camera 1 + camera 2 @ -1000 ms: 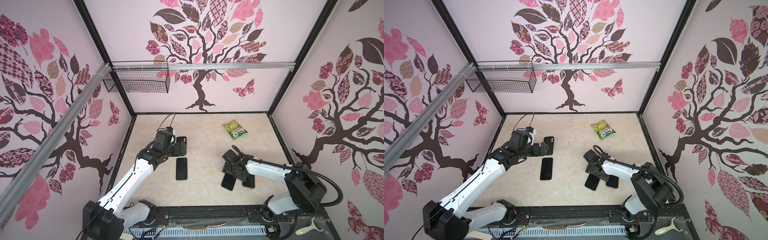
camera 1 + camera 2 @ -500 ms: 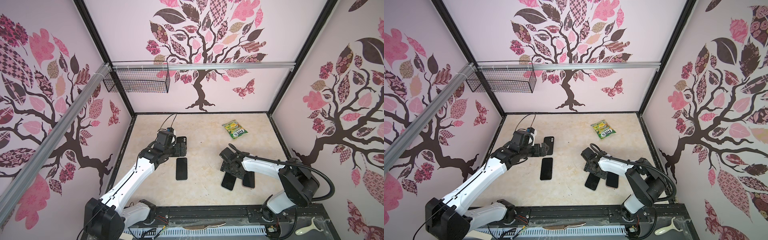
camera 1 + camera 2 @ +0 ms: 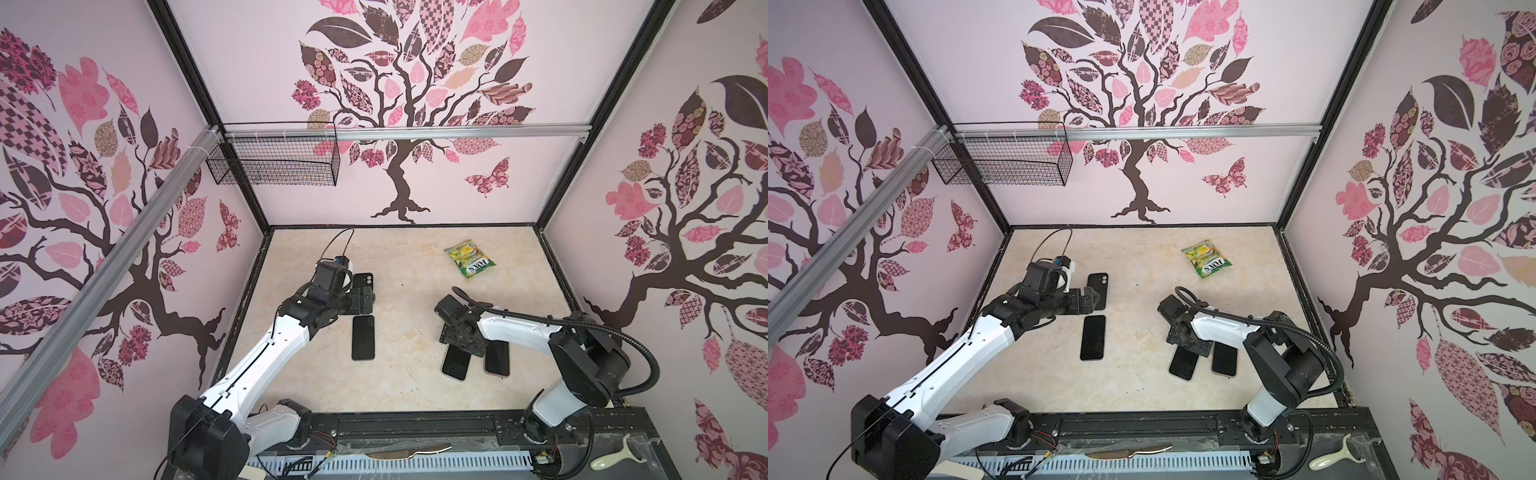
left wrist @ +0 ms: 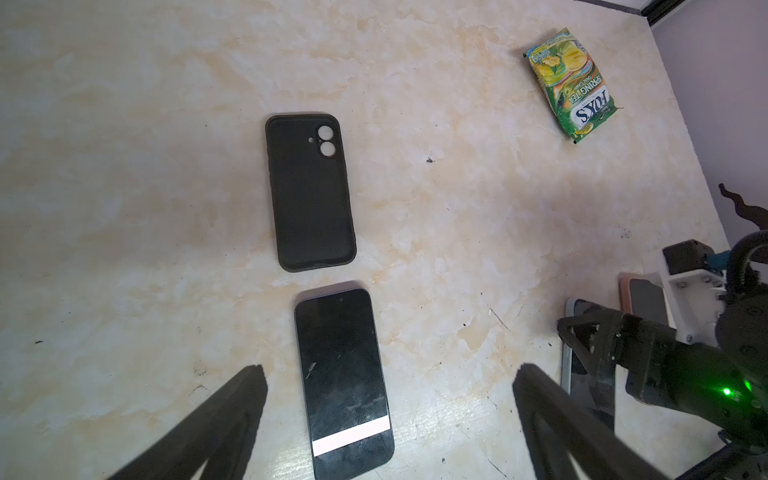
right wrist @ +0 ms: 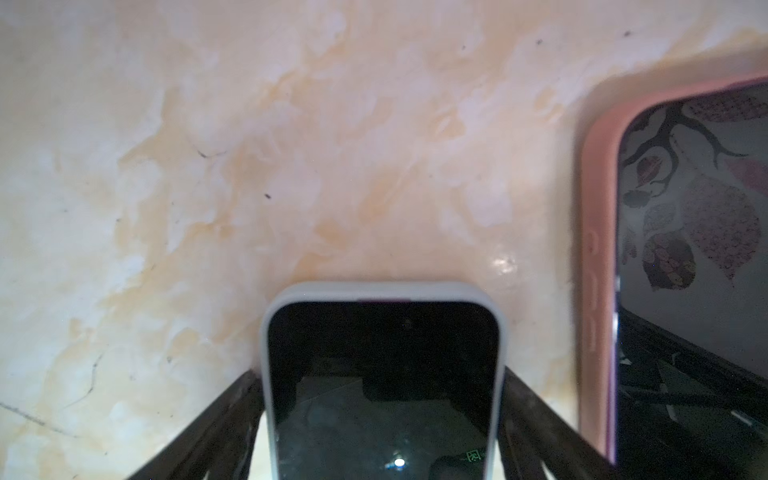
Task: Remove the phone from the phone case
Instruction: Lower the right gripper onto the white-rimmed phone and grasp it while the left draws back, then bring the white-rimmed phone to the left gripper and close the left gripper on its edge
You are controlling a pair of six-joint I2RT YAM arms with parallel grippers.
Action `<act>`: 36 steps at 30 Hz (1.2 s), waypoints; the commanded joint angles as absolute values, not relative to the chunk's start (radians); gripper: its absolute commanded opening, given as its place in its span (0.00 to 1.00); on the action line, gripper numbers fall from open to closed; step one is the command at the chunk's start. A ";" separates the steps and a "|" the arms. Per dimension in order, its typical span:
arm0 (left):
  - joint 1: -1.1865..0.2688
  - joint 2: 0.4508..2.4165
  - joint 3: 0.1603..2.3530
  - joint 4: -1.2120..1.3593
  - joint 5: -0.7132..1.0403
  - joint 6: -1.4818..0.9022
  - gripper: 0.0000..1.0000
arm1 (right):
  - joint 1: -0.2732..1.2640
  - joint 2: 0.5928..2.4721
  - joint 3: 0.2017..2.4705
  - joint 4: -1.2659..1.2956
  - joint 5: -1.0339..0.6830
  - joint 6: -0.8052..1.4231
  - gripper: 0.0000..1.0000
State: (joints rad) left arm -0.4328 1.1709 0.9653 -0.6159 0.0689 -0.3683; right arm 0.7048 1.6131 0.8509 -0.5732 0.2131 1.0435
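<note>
Nearest the robot's base, on the cream marbled tabletop (image 3: 415,386), two cased handsets lie side by side: a dark-screened phone in a pale grey soft case (image 3: 456,362) and, just beside it, a dark-screened phone in a pink soft case (image 3: 497,359). The right gripper (image 5: 380,374) sits low over the grey-cased one, its black fingers (image 5: 230,415) flanking the case's long edges (whether they press on it or merely stand alongside, I cannot tell).

A little farther out, left of centre, a bare black slab phone (image 3: 363,337) lies screen-up. Just beyond its top end, apart from it, is an empty black rubbery case (image 4: 309,191); that pair looks finished. The left gripper (image 4: 389,370) hovers above them, jaws spread wide, holding nothing. Farthest off lies a green crinkled sweet packet (image 3: 469,258).

The step in hand seems to be securing the grey-cased phone. Next, I reckon, the case must be held firmly so the other arm can peel a corner lip off the handset.
</note>
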 commanded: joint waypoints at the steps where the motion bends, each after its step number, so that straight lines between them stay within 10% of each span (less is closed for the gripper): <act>1: -0.439 1.147 0.925 -0.622 0.096 -0.353 0.97 | 0.719 1.688 0.796 -0.576 0.129 1.036 0.85; 21: -0.457 1.083 0.830 -0.499 0.248 -0.476 0.94 | 0.717 1.449 0.784 -0.462 0.115 1.029 0.59; 36: -0.782 1.203 0.715 -0.174 0.288 -0.577 0.86 | 0.562 1.201 0.630 -0.209 -0.099 1.102 0.53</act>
State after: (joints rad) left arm -0.7578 1.1755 0.7506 -0.2909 0.2630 -0.5507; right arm 0.5606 1.2575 0.6247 -0.2653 -0.0498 1.0588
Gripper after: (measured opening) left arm 0.862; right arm 0.779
